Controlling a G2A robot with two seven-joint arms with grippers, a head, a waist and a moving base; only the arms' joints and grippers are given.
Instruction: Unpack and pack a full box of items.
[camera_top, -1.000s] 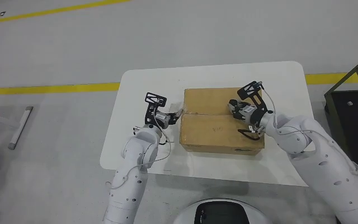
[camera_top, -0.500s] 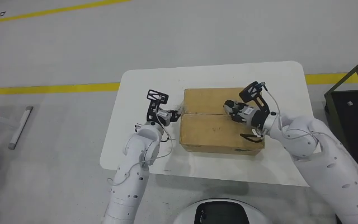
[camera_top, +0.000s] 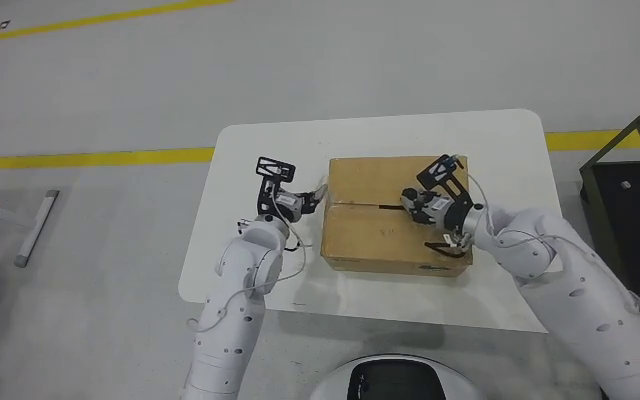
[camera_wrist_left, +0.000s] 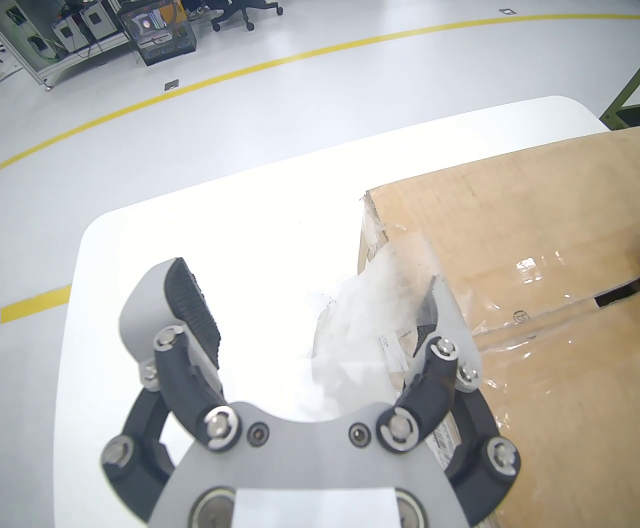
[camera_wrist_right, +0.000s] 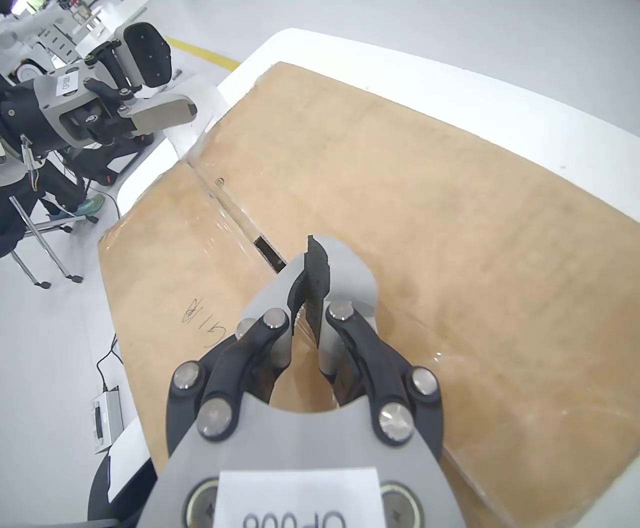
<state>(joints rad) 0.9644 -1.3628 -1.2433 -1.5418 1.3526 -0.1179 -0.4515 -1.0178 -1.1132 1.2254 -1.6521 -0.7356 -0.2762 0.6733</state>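
Observation:
A brown cardboard box lies closed on the white table, its top flaps meeting at a taped seam. My left gripper is open at the box's end. A loose flap of clear tape hangs off that end of the seam and clings to one of its fingers. My right gripper is shut, its tips resting on the box top at the seam. Just ahead of them a short dark slit gapes between the flaps. The box's contents are hidden.
Bare table surface lies to the left of the box and along the far edge. A dark green frame stands off the table's right side. Chairs and equipment racks stand on the floor in the distance.
My left gripper has lifted slightly at the box's end with the tape flap trailing from it. My right gripper has slid a little along the seam, where a dark slit now shows.

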